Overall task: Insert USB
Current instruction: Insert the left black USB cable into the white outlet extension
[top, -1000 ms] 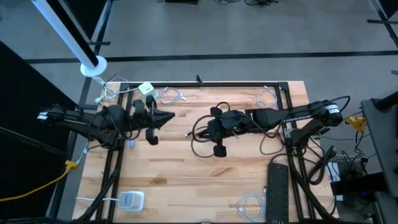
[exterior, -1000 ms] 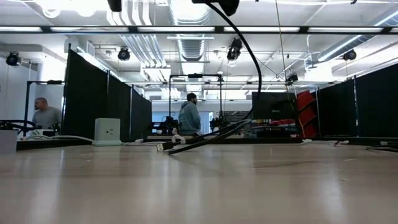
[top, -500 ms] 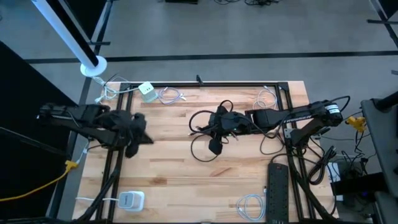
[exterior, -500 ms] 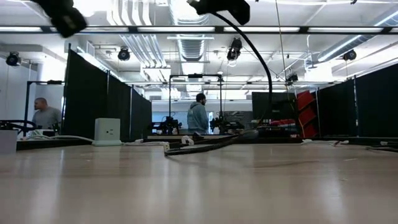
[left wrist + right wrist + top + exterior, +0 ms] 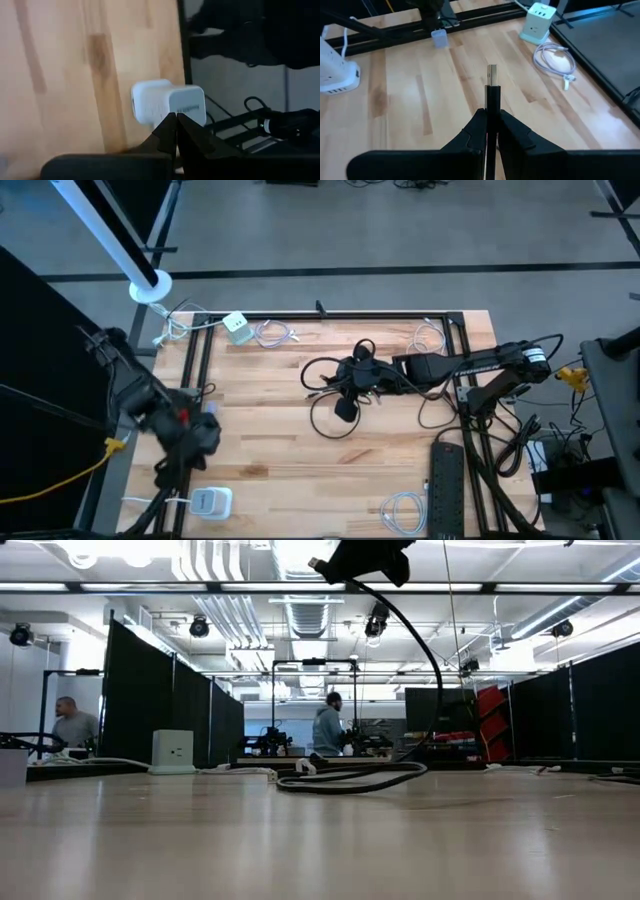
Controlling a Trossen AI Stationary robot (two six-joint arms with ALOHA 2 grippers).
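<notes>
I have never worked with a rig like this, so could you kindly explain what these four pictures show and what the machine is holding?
They show one moment from four cameras: one above the table, one at table-top height, and one on each arm's wrist. Two dark robot arms work at a wooden table. The right gripper, over the middle of the table, is shut on a black USB cable, its metal plug pointing forward. The left gripper, shut and empty, hangs over the table's left front corner near a white charger. Coiled white cables, a green-white adapter and a black power strip lie around the edges.

Black USB plug [image 5: 491, 92] with silver tip, white charger [image 5: 167, 103], pale striped wooden table [image 5: 290, 470].
</notes>
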